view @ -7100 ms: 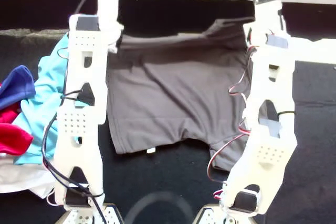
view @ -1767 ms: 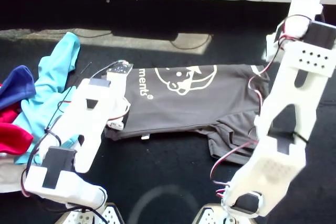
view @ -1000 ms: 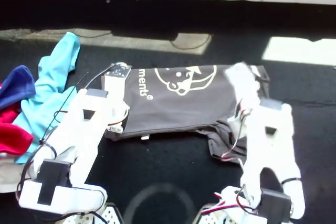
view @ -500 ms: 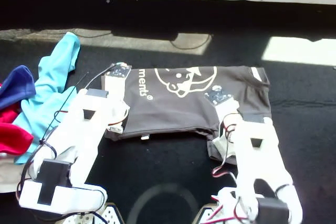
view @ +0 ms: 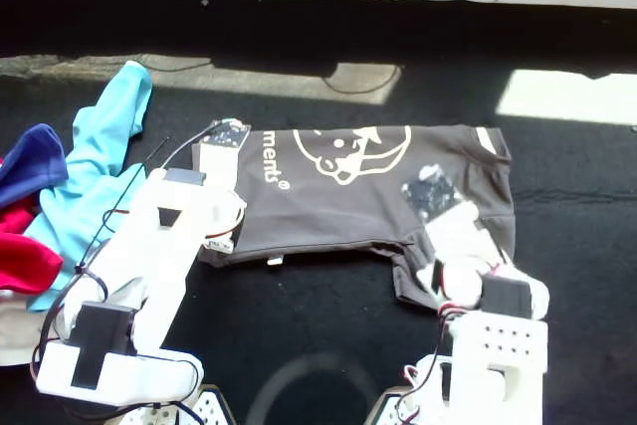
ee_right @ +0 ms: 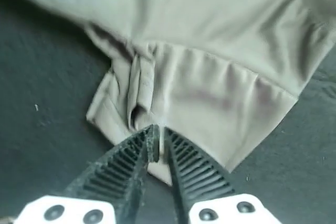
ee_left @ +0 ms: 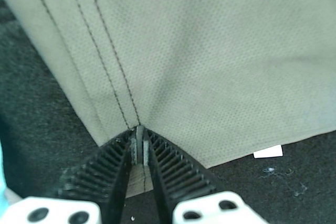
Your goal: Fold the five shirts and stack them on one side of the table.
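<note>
A grey shirt point(view: 338, 206) lies folded across the middle of the black table, its pale print facing up. My left gripper point(view: 225, 238) sits at the shirt's near left corner. In the left wrist view it point(ee_left: 139, 139) is shut on the stitched hem of the shirt point(ee_left: 210, 51), with a fold of cloth pinched between the fingers. My right gripper point(view: 438, 281) is low over the crumpled sleeve at the near right. In the right wrist view it point(ee_right: 159, 140) is just opening at the sleeve's edge, and a bunched fold of the shirt point(ee_right: 210, 35) runs up to the tips.
A heap of other shirts lies at the left edge: cyan point(view: 95, 176), blue point(view: 30, 161), red point(view: 20, 256) and white point(view: 30, 340). Black cloth covers the table point(view: 328, 325). Sunlit patches point(view: 567, 97) mark the far side.
The shirt, earlier held up by its far edge, now lies folded with its print up. The right arm came down a little to the near right sleeve and drew back toward its base. The left arm came down and drew back to the near left corner.
</note>
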{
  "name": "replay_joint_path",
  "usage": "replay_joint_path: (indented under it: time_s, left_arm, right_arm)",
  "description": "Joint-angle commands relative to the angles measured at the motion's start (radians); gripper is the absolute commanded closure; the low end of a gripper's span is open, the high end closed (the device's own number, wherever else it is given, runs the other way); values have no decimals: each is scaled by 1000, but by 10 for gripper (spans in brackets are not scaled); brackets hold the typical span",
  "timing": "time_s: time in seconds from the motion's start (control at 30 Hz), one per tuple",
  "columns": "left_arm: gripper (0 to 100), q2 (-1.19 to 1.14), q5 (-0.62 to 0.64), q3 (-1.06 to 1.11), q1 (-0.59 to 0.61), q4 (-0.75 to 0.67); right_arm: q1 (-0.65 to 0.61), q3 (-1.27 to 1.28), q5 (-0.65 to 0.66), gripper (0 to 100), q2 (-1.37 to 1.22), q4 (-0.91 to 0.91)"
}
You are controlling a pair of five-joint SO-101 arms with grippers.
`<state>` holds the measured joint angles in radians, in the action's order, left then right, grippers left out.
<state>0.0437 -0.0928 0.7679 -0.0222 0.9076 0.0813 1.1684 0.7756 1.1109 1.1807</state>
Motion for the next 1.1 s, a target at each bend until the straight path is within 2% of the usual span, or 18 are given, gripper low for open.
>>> replay_joint_path:
  time_s: [0.0,0.1,0.27,0.47,0.8,1.07]
  left_arm:
    - [991,-1,-8,8,-4,-11]
    - [991,-1,-8,8,-4,-11]
    - [991,-1,-8,8,-4,-12]
    - [991,-1,-6,8,-4,-12]
    - [991,-1,-6,8,-4,-14]
    - [991,-1,-6,8,-2,-14]
  right_arm:
    - [99,68,190,827,33,5]
    - [189,119,368,808,38,-18]
    - [277,219,482,808,35,-183]
    - [282,323,535,808,35,-231]
    - [282,334,545,813,35,-228]
    - [286,320,539,960,39,-236]
